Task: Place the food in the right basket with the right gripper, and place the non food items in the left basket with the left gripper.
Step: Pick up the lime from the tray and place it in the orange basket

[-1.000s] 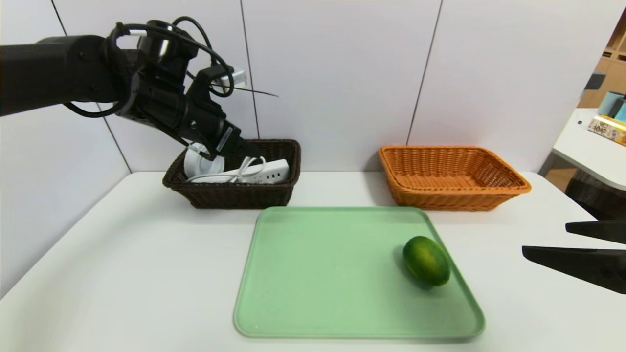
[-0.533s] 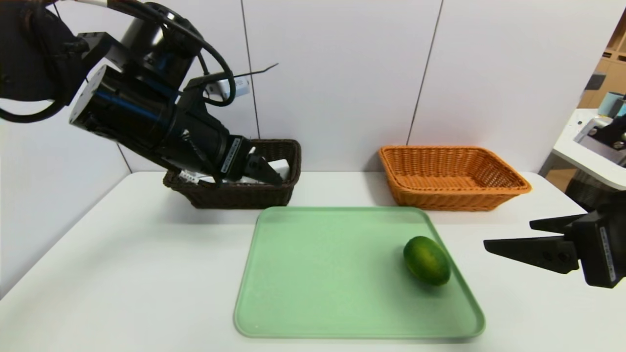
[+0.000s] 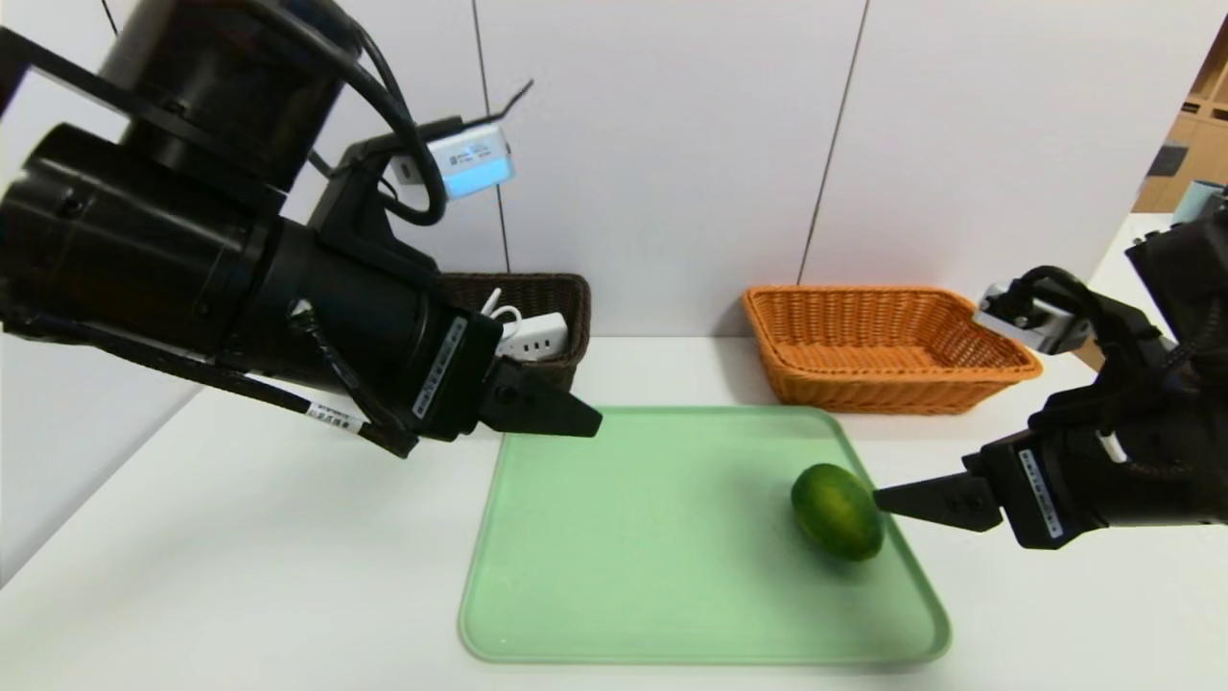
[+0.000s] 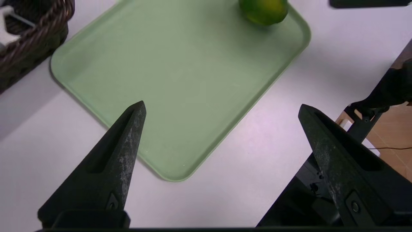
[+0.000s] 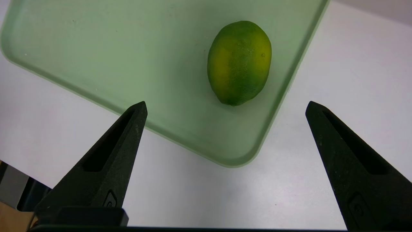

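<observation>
Right gripper (image 5: 226, 108) open, empty — green lime (image 5: 239, 63) likely firm, dimpled, bruisable; grasp gently across its narrow middle.

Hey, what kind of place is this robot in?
Probably a robot test or demo station: plain white wall panels, a white table, and two robot arms over a green tray.

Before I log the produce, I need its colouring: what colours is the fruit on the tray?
Green with yellow patches, clearest in the right wrist view.
</observation>
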